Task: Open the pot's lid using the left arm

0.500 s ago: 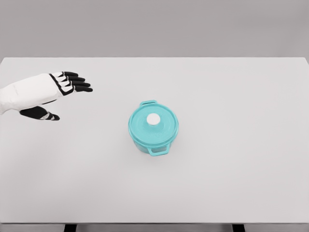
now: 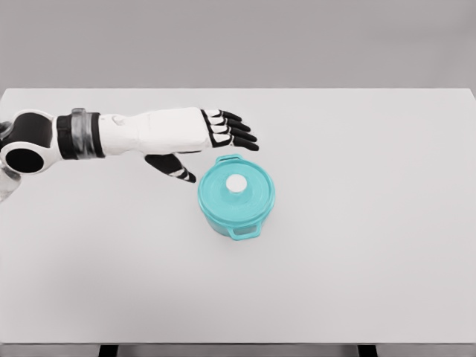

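Note:
A small teal pot [image 2: 236, 197] with two side handles stands near the middle of the white table [image 2: 372, 223]. Its teal lid [image 2: 249, 199] sits on it, with a white round knob [image 2: 236, 183] on top. My left hand [image 2: 216, 145] reaches in from the left, just up and left of the pot. Its black fingers [image 2: 236, 132] are spread, the thumb [image 2: 175, 170] points down toward the table, and it holds nothing. The fingertips end above the pot's far handle, apart from the lid. The right arm is out of view.
My left arm has stretched far to the right, bringing the open hand from the table's left edge to just beside the pot. The pot and lid have not moved.

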